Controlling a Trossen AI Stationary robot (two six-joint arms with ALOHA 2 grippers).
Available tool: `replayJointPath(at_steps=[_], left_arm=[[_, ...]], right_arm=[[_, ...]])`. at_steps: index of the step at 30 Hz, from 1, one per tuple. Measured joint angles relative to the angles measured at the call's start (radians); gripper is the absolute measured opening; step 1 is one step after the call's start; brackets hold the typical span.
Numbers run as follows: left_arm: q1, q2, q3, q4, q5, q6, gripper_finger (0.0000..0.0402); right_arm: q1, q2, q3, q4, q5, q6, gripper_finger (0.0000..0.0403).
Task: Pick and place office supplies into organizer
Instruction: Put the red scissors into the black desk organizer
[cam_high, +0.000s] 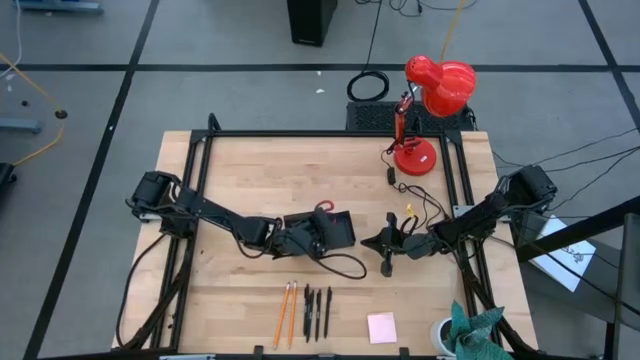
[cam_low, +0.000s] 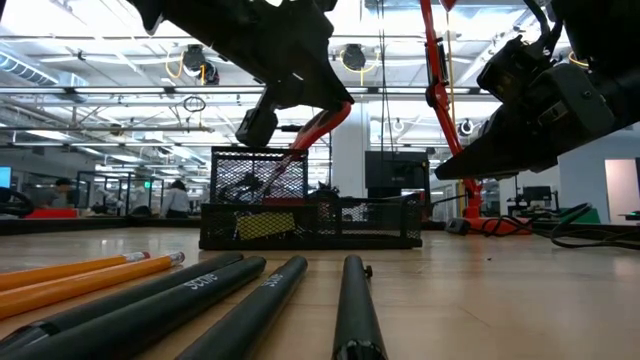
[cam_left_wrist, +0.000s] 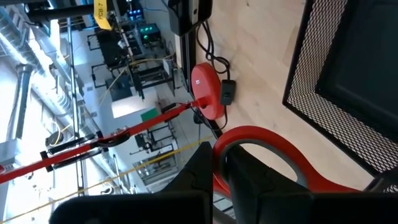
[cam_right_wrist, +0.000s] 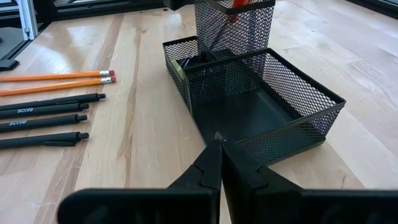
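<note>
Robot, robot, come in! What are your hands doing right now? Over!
Left hand shut on red-handled scissors, over the mesh organizer. Right hand shut, empty, beside it. Pencils, pens, sticky pad waiting. Nothing blocking.

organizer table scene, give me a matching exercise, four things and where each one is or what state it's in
Things:
1. scissors
2. sticky-note pad
3. pencils
4. right end effector

Places or states:
a. shut, empty, just short of the organizer
b. held by the left end effector over the organizer
c. lying left of the pens
d. near the table's front edge, right of the pens

Pairs: 1-b, 2-d, 3-c, 4-a
</note>
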Motion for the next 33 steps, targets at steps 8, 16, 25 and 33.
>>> replayJointPath(at_steps=[8, 16, 25, 33], left_arm=[[-0.007, 0.001, -0.001, -0.029, 0.007, 0.015, 0.0026], [0.004, 0.001, -0.002, -0.013, 0.003, -0.018, 0.0026], [0.023, 0.001, -0.002, -0.097, -0.088, -0.042, 0.0026], [0.020, -0.001, -0.001, -0.135, -0.091, -0.096, 0.0026]], right_arm=[[0.000, 0.000, 0.000, -0.007, 0.000, 0.002, 0.0004], [0.000, 0.000, 0.000, -0.007, 0.000, 0.002, 0.0004], [0.000, 0.000, 0.000, -0.007, 0.000, 0.006, 0.0004], [0.000, 0.000, 0.000, -0.007, 0.000, 0.009, 0.0004]])
